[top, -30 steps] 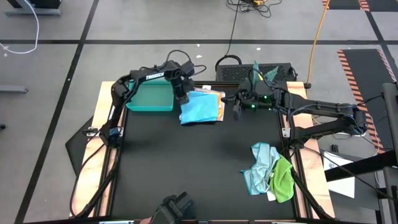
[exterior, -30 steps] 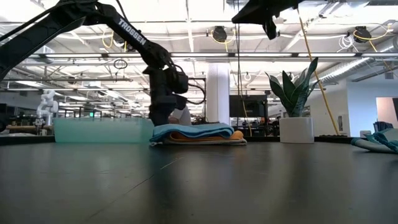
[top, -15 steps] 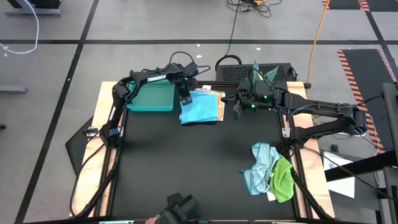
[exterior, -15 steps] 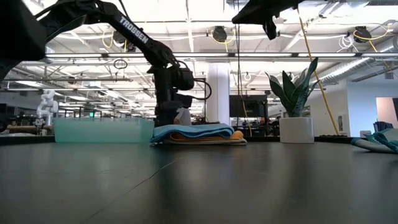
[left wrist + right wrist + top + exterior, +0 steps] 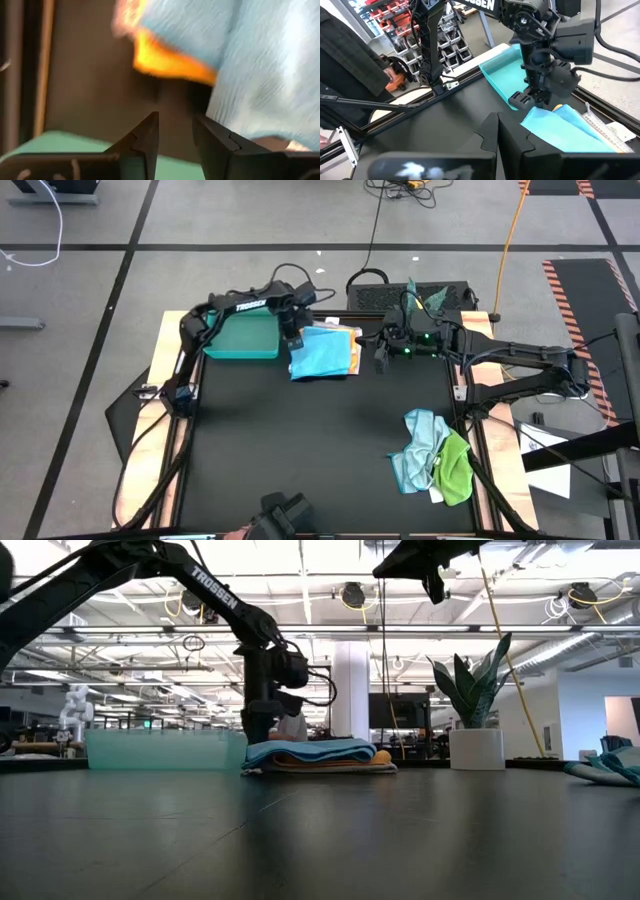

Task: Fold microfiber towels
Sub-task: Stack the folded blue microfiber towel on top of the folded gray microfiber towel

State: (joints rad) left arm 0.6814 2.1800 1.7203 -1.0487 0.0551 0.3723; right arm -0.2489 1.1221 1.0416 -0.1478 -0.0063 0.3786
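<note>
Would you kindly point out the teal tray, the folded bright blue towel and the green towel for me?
teal tray (image 5: 240,340): high view, on its bare floor.
folded bright blue towel (image 5: 320,356): high view, middle of its top face.
green towel (image 5: 455,468): high view, middle of the crumpled cloth.

You have open black counter (image 5: 300,440) mid-surface; the rigid teal rectangular tray (image 5: 243,338) and stacked blue microfiber towels (image 5: 322,353) block the far edge.

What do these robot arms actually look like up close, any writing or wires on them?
Both arms are dark, slim and jointed. The left arm carries white TROSSEN lettering and loops of black cable near its wrist. The right arm shows small green lights near its wrist. Each ends in a gripper with two dark, angular, wedge-shaped fingers.
</note>
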